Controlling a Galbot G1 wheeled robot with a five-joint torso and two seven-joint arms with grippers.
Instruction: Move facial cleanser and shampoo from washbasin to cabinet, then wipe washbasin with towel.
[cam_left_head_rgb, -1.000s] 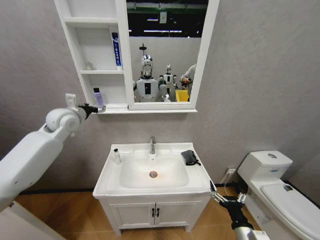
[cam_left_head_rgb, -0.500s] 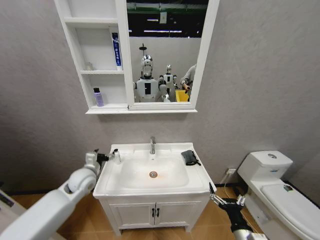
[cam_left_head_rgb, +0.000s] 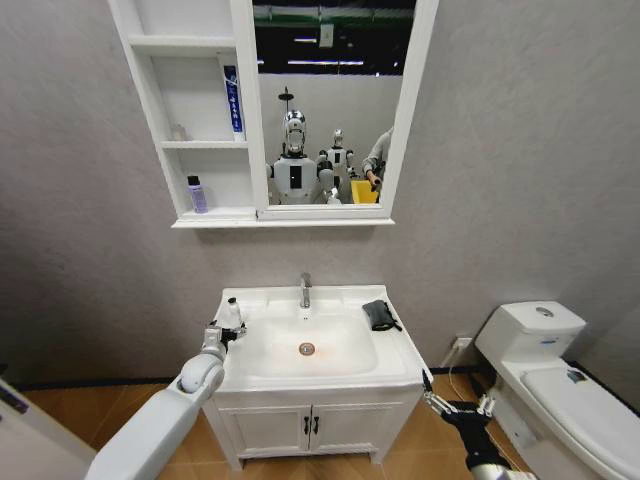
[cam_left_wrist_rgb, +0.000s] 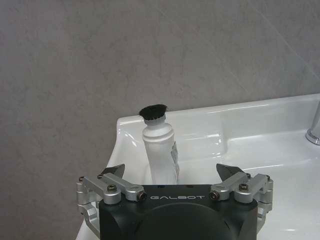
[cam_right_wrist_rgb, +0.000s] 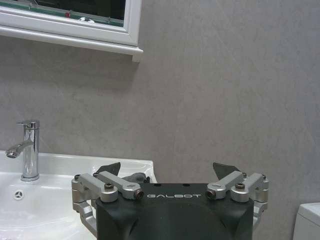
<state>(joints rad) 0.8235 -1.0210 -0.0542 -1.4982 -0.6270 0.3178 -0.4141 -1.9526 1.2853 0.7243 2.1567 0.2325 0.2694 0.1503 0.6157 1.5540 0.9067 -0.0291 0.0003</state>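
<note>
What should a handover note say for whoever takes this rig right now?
Left hand: open, at the white black-capped bottle on the washbasin back-left corner, not gripping yet.
Right hand: open, idle, low by the basin's front-right corner.
Done: purple bottle stands on the cabinet bottom shelf.
Left: shelve the white bottle, then wipe with the towel, lying on the basin's right rim.

So the bottle (cam_left_head_rgb: 232, 311) stands on the washbasin's (cam_left_head_rgb: 400, 352) back left corner, with the left pincer (cam_left_head_rgb: 226, 331) right in front of it. The towel (cam_left_head_rgb: 379, 315) sits on the right rim, the tap (cam_left_head_rgb: 305, 291) at the back middle. The cabinet (cam_left_head_rgb: 160, 112) hangs above, and a small bottle (cam_left_head_rgb: 197, 194) stands on its lowest shelf.
</note>
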